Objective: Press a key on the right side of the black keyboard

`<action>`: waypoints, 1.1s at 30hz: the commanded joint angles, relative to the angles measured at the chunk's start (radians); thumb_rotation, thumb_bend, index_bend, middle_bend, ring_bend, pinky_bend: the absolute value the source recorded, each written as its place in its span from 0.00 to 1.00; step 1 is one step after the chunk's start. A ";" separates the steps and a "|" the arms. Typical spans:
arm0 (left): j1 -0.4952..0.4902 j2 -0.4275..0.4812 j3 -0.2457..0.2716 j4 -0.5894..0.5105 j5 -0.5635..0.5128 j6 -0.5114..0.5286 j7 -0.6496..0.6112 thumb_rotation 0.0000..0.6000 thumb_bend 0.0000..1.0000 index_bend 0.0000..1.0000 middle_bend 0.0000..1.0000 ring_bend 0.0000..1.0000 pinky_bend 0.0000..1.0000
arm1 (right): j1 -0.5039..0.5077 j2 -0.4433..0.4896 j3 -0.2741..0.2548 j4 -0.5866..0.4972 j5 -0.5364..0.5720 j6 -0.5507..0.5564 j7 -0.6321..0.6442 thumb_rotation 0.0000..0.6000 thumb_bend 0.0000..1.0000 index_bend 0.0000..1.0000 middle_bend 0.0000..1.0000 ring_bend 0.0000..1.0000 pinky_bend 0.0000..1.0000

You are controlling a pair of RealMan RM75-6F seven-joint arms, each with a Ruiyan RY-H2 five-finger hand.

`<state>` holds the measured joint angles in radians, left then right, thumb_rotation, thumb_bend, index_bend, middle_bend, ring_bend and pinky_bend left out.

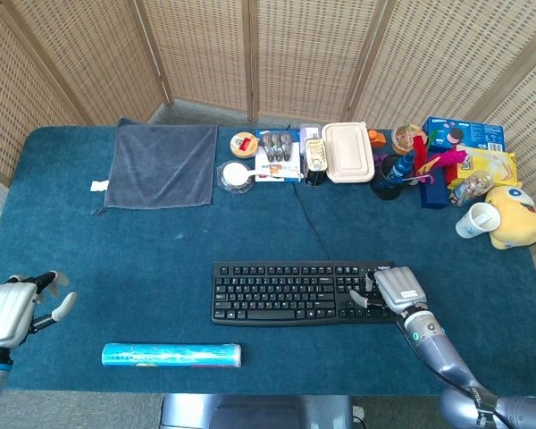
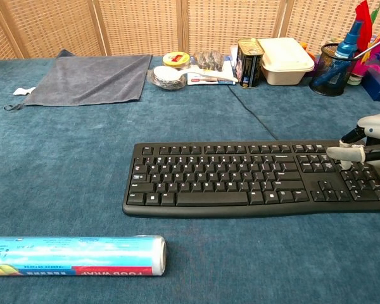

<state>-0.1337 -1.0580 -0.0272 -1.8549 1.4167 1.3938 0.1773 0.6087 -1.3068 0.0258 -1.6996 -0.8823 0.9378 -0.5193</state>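
Note:
The black keyboard (image 1: pixel 295 291) (image 2: pixel 253 178) lies on the blue table cloth, its cable running back toward the clutter. My right hand (image 1: pixel 395 289) (image 2: pixel 367 144) hovers low over the keyboard's right end, above the number pad, with a fingertip (image 2: pixel 346 164) down at the keys there; whether it is pressing one I cannot tell. It holds nothing. My left hand (image 1: pixel 13 308) is far away at the table's left front edge, fingers apart and empty. The chest view does not show it.
A roll of food wrap (image 1: pixel 171 355) (image 2: pixel 75 255) lies in front of the keyboard to the left. A grey towel (image 1: pixel 163 164) is at back left. Tins, a lidded box (image 1: pixel 347 152), a pen holder (image 2: pixel 332 75), snack packs and a cup (image 1: pixel 476 220) crowd the back right.

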 commanded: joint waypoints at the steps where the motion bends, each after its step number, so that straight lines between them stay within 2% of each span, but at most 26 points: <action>1: 0.001 0.000 0.000 0.002 0.000 0.001 -0.003 0.00 0.22 0.41 0.53 0.59 0.39 | 0.001 -0.001 -0.002 -0.001 0.003 0.003 -0.002 0.00 0.36 0.41 0.89 1.00 0.80; 10: 0.003 -0.002 0.001 0.010 0.005 0.004 -0.011 0.00 0.22 0.41 0.53 0.59 0.39 | -0.007 0.039 0.003 -0.067 -0.033 0.053 0.001 0.00 0.36 0.40 0.89 1.00 0.80; 17: 0.003 -0.007 0.001 0.011 0.011 0.008 -0.019 0.00 0.22 0.41 0.53 0.59 0.39 | -0.046 0.131 0.011 -0.184 -0.108 0.145 0.030 0.00 0.36 0.40 0.87 0.99 0.80; 19: 0.007 -0.006 0.004 0.009 0.017 0.014 -0.023 0.00 0.22 0.41 0.53 0.59 0.39 | -0.092 0.185 0.018 -0.231 -0.161 0.222 0.080 0.00 0.36 0.40 0.83 0.97 0.80; 22: 0.016 -0.003 0.010 0.007 0.023 0.023 -0.027 0.00 0.22 0.41 0.53 0.59 0.39 | -0.145 0.219 0.007 -0.243 -0.250 0.286 0.155 0.00 0.36 0.40 0.77 0.90 0.78; 27: 0.031 0.003 0.020 0.003 0.029 0.038 -0.030 0.00 0.22 0.41 0.53 0.59 0.39 | -0.230 0.217 -0.002 -0.195 -0.386 0.403 0.285 0.00 0.36 0.40 0.64 0.73 0.68; 33: 0.041 0.002 0.026 0.005 0.031 0.044 -0.034 0.00 0.22 0.41 0.53 0.59 0.39 | -0.299 0.193 -0.015 -0.129 -0.470 0.485 0.361 0.00 0.36 0.40 0.54 0.60 0.57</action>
<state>-0.0927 -1.0563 -0.0012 -1.8498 1.4482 1.4380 0.1432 0.3274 -1.1063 0.0165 -1.8461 -1.3339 1.4067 -0.1734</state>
